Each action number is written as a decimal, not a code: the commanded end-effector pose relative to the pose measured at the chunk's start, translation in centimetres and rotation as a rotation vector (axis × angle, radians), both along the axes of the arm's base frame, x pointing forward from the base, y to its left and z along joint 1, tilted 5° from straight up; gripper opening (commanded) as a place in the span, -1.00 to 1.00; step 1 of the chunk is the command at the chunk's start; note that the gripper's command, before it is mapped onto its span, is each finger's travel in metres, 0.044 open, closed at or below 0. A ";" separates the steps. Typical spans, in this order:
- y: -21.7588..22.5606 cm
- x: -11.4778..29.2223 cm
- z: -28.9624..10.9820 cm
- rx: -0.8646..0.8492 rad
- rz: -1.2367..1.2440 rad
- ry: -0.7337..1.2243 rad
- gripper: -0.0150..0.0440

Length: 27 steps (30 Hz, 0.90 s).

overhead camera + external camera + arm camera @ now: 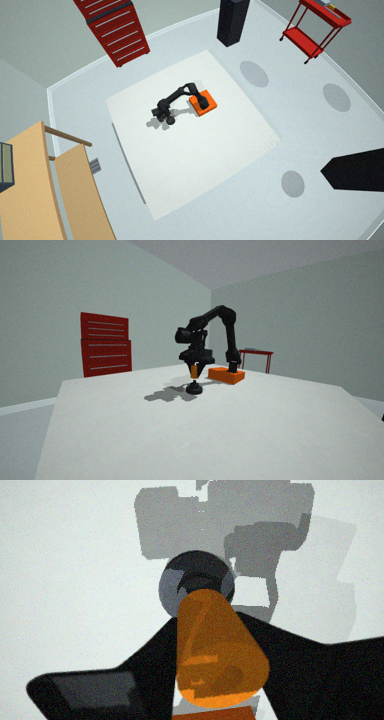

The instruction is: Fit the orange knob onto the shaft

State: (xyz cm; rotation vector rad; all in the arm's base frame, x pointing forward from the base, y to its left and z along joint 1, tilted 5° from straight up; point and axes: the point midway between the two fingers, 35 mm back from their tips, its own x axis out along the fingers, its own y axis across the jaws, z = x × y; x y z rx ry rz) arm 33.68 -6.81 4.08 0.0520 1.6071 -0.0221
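Observation:
The orange knob is upright between the fingers of my gripper, which is shut on it. The dark round pedestal stands on the white table, directly below the knob in the exterior view. The dark shaft rises from its middle, with a small gap between the shaft's top and the knob's lower end. In the wrist view the knob covers part of the pedestal, and the shaft's flat side cannot be made out. In the top view the knob is almost wholly hidden by the arm.
The arm's orange base block stands on the white table, behind and to the right of the pedestal in the exterior view. A red drawer cabinet and a red cart stand beyond the table.

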 end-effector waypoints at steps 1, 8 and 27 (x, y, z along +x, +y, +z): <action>0.0 -0.2 -1.2 -0.001 0.004 0.003 -0.49; -0.1 -0.1 -1.0 -0.001 0.000 0.003 -0.49; -0.1 0.2 -1.3 -0.001 0.000 0.003 -0.49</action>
